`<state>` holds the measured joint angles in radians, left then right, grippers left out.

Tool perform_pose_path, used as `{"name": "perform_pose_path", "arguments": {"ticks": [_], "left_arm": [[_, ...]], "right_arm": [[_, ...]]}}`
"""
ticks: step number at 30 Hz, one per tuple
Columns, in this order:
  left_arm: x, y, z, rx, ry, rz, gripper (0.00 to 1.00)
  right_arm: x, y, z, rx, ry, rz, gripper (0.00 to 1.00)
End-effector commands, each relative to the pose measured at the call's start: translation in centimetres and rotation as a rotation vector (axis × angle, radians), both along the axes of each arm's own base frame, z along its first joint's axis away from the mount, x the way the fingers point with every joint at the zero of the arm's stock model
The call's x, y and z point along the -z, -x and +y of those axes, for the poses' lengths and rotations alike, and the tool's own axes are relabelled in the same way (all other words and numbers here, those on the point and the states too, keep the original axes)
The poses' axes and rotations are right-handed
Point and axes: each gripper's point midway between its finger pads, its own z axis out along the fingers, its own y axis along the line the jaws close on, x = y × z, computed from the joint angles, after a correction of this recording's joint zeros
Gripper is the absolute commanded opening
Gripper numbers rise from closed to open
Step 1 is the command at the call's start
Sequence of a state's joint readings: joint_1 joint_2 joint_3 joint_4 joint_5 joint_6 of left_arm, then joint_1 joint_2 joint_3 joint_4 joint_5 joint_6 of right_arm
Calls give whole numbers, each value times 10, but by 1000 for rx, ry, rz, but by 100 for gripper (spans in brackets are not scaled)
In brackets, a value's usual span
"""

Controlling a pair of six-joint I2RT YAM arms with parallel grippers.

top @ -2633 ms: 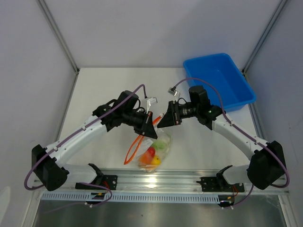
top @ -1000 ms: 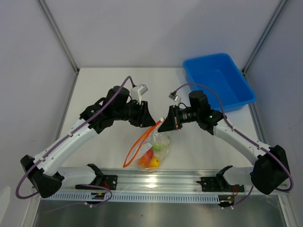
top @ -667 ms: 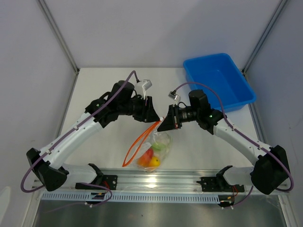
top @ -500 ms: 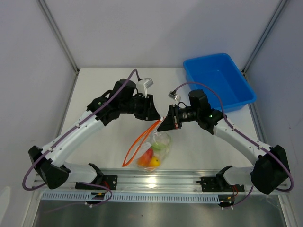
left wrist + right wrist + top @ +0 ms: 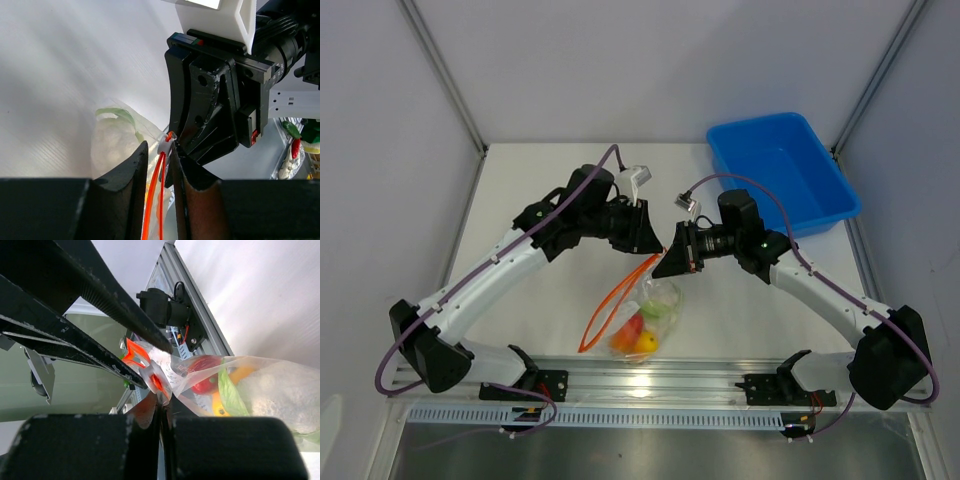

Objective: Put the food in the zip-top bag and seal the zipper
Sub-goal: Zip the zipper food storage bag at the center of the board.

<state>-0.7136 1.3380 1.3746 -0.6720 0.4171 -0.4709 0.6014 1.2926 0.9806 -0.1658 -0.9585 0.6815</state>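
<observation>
food: we see all of the food (image 5: 642, 325) inside the bag, lower centre of the top view. The red-orange piece (image 5: 633, 328) and yellow-orange piece (image 5: 647, 343) sit lowest, with the cauliflower lump (image 5: 663, 300) just above them.
zip-top bag: the zip-top bag (image 5: 665, 318) is at centre of frame. Its top corner is held up, and its lower part looks to rest on the table (image 5: 540, 180). We can't be sure of that.
zipper: the zipper (image 5: 160, 200) runs from the held corner down toward lower left in the top view. Its two orange tracks stand apart in a long loop, so we call the mouth unsealed.
right gripper: the right gripper (image 5: 161, 410) is clamped fully shut on the bag's top corner, right at the zipper's end.
left gripper: the left gripper (image 5: 160, 148) is at centre of the top view, just beside the right one, almost tip to tip. Its jaws are only narrowly apart and the orange strip passes through the gap. We can't tell whether the pads touch it.
blue bin: the blue bin (image 5: 785, 180) is at upper right, well apart from both claws, and plays no part here.
step: loading looks done. We judge this is the start of the sealing pass.
next move: the left jaws need to pinch both tracks together next to the held corner. They then slide along the strip toward lower left while the right claw anchors the corner. If the strip twists, the tracks may not mate.
</observation>
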Motion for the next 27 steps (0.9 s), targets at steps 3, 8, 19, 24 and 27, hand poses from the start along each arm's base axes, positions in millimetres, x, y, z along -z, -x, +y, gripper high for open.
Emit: {"name": "perform_pose_path", "arguments": {"ticks": [3, 8, 19, 24, 27], "left_arm": [[-22, 0, -10, 41, 70, -31, 25], [-22, 7, -12, 69, 91, -14, 23], [-12, 13, -11, 81, 94, 23, 6], [-7, 11, -9, 66, 79, 33, 0], [-5, 12, -7, 57, 65, 31, 1]], "right_arm": [[-22, 1, 6, -33, -57, -44, 0], [-22, 0, 6, -32, -57, -44, 0], [-24, 3, 5, -34, -63, -48, 0], [-25, 4, 5, -43, -71, -45, 0], [-25, 4, 5, -40, -76, -43, 0]]}}
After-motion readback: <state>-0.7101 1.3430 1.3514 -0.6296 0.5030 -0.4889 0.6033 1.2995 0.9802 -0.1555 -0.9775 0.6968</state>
